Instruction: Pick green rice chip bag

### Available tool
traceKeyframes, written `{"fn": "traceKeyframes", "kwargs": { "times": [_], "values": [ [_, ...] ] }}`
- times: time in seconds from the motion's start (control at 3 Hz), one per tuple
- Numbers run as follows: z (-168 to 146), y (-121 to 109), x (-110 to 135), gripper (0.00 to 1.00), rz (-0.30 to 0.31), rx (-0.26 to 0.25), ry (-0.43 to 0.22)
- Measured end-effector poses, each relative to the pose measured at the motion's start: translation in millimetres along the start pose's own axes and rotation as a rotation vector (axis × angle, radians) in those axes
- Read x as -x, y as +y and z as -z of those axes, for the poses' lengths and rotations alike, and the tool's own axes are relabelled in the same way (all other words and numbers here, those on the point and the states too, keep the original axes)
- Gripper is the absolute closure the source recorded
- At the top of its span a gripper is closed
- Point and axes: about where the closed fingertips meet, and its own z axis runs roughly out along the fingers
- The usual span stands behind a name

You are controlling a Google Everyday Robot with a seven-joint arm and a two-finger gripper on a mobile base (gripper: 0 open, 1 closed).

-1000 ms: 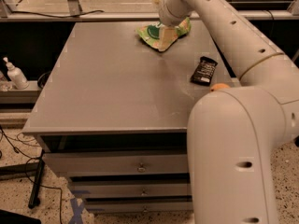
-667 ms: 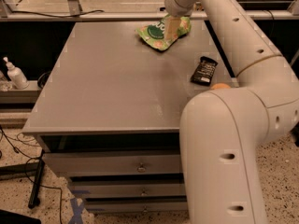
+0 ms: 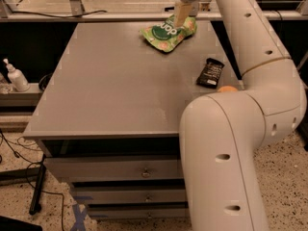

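Observation:
The green rice chip bag point(image 3: 166, 35), crinkly foil with white "pop" lettering, is at the far side of the grey table point(image 3: 110, 85), right of centre. My gripper point(image 3: 182, 15) is above the bag's far upper edge and is wide open. The bag still rests on the table. Part of the bag's far edge is hidden behind the gripper.
A small black wrapper point(image 3: 210, 72) lies on the table's right side. An orange point(image 3: 227, 88) peeks out behind my arm point(image 3: 255, 57), which fills the right of the view. A white pump bottle point(image 3: 14, 76) stands on a shelf to the left. Drawers point(image 3: 144, 170) are below the tabletop.
My gripper has risen slightly at the bag's far edge, and the bag has stayed on the table. The wrapper and the orange have not moved.

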Motion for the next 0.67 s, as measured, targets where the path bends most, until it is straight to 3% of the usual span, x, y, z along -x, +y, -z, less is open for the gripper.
{"fn": "traceKeyframes", "kwargs": {
  "times": [0.67],
  "values": [
    [-12.6,8.5,-17.9,0.0,0.11,-0.01,0.045]
  ]
}}
